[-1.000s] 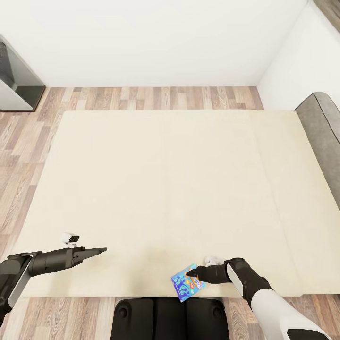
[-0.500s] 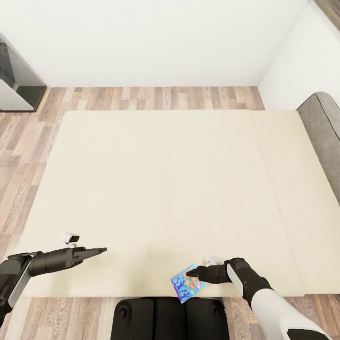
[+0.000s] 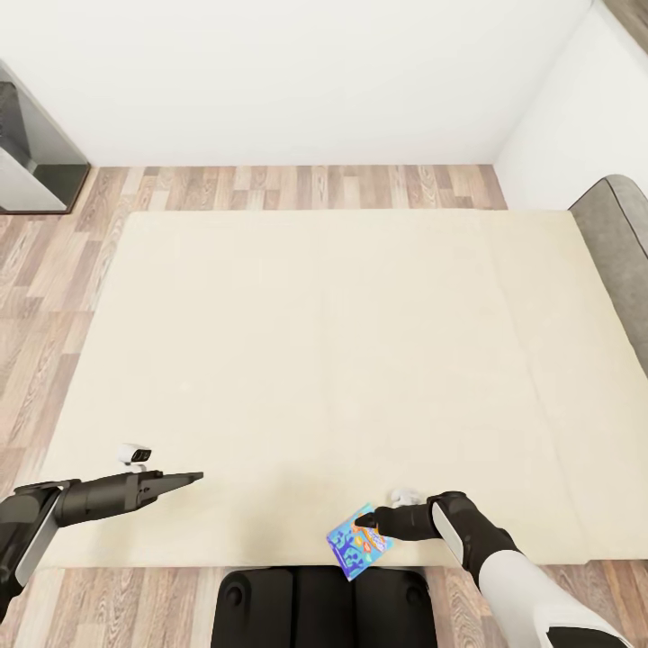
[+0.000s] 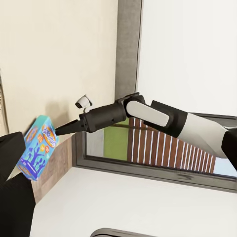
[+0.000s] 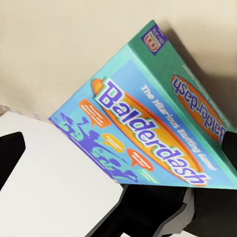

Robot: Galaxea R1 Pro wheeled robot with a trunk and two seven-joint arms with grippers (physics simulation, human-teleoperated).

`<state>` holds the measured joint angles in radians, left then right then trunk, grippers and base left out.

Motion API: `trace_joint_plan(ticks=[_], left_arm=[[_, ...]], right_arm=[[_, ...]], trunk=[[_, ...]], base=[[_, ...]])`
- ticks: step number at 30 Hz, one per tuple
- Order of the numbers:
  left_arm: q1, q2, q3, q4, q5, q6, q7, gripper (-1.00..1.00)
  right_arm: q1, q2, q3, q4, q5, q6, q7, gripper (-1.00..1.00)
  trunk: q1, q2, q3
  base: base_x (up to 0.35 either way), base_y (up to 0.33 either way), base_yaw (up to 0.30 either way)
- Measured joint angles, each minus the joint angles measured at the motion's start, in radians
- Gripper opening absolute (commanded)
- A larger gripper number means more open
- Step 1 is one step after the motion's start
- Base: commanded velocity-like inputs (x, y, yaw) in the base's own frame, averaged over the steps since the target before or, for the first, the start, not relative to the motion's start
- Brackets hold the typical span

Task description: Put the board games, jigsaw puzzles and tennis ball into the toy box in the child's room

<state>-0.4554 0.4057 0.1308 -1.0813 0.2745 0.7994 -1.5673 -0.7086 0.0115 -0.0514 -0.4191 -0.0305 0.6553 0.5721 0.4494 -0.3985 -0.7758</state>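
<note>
Right claw (image 3: pixel 363 520) is open around the blue board game (image 3: pixel 356 540), not gripping it; the game rests at the near edge of the bed (image 3: pixel 306 360), close in front of the robot's dark base (image 3: pixel 315 605). From where I stand the box is tilted, one corner dropped toward the base, its long axis running slantwise from the near left up toward the claw; the printed face with the orange lettering is turned upward. In the right wrist view that lid (image 5: pixel 148 133) reads "Balderdash", and the box's teal side shows. Off to the left, the left claw (image 3: pixel 193 476) hangs over the mattress with its fingers wide open, gripping nothing, well apart from the game. Around the bed lies wood-plank floor (image 3: pixel 297 184) below a white wall (image 3: pixel 297 81); a grey padded headboard (image 3: pixel 621 261) stands at the right, and a dark glossy cabinet (image 3: pixel 31 153) sits at the far left corner.
</note>
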Motion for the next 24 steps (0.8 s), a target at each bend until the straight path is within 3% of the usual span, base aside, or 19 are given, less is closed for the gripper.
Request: trace_joint_plan(ticks=[24], left_arm=[[0.0,0.003,0.001,0.0,-0.001,0.0,0.0,1.0]], right_arm=[[0.0,-0.007,-0.003,-0.01,-0.002,0.002,0.016,1.0]], trunk=[[0.0,0.0,0.0]], base=[[0.0,0.01,0.0]])
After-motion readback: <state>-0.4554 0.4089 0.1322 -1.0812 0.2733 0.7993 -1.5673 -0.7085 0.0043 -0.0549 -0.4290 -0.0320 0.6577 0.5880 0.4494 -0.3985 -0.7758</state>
